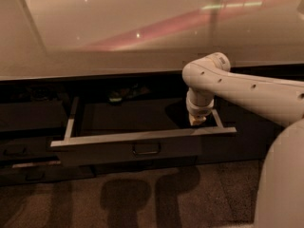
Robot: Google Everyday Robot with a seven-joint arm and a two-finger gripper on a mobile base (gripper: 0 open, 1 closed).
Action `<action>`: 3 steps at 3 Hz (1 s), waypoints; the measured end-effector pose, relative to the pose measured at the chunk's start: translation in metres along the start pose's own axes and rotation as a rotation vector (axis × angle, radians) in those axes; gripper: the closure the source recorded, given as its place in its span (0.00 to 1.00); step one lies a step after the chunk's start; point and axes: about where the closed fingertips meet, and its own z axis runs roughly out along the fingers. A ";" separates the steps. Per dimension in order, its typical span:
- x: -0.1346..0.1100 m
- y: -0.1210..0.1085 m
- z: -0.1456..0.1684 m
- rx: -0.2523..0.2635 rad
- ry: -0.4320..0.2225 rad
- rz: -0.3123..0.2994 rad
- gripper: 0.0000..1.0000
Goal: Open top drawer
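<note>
The top drawer [118, 152] is pulled well out from under the pale counter, showing a dark inside and pale metal side rails. Its small loop handle [146, 149] sits at the centre of the dark front panel. My white arm reaches in from the right and bends down over the drawer's right front part. The gripper [197, 120] points down just inside the drawer, near the right rail and a little behind the front panel's top edge. It is apart from the handle, to its upper right.
A broad pale countertop [142, 27] overhangs the drawers. Shorter dark drawer fronts [28, 172] lie at lower left. My white base [285, 184] fills the lower right corner. Brown floor [142, 198] with shadows spreads in front.
</note>
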 end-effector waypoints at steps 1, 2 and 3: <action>0.003 0.030 0.011 -0.014 0.004 0.022 0.34; 0.005 0.045 0.012 -0.009 0.012 0.037 0.11; 0.009 0.079 0.029 -0.047 0.044 0.060 0.00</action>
